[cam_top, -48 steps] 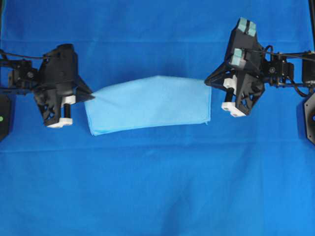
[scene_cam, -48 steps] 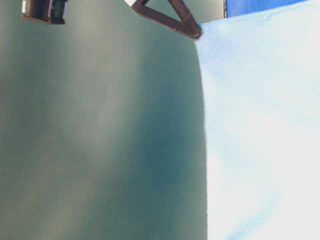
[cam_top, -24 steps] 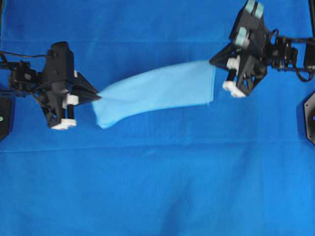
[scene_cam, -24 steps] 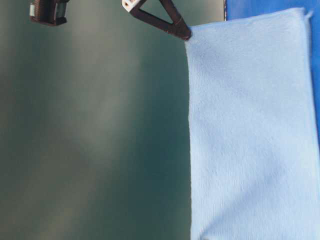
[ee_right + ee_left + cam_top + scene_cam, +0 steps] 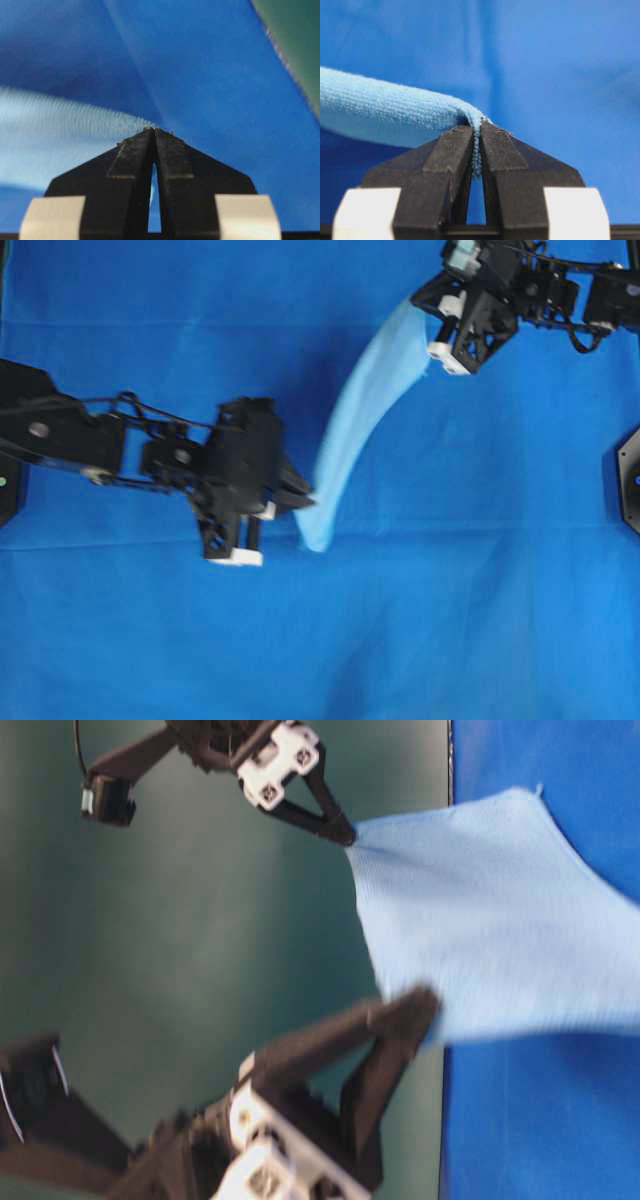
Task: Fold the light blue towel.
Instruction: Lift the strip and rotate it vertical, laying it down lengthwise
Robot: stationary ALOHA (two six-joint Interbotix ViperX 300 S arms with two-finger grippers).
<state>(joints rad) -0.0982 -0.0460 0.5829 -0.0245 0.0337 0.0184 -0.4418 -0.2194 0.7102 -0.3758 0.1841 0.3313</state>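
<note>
We are holding the thin pale sky-blue microfibre towel [image 5: 355, 430], already doubled, stretched in the air over the royal-blue table covering [image 5: 450, 620] toward its far edge, our left gripper [image 5: 305, 502] and right gripper [image 5: 420, 302] each pinching an end; one more fold looks left.

**Count of things in view**

One light blue towel [image 5: 355, 425] is present, a single thin cloth (doubled over on itself, judging by the rounded fold seen in the left wrist view). One royal-blue table covering [image 5: 450, 620] lies beneath everything. Two robot arms appear, each with one gripper: the left gripper [image 5: 305, 502] and the right gripper [image 5: 425, 302], so two grippers in all. Each gripper has two black fingers [image 5: 452, 155], four fingers altogether. One dark green backdrop [image 5: 200, 940] shows in the table-level view.
</note>
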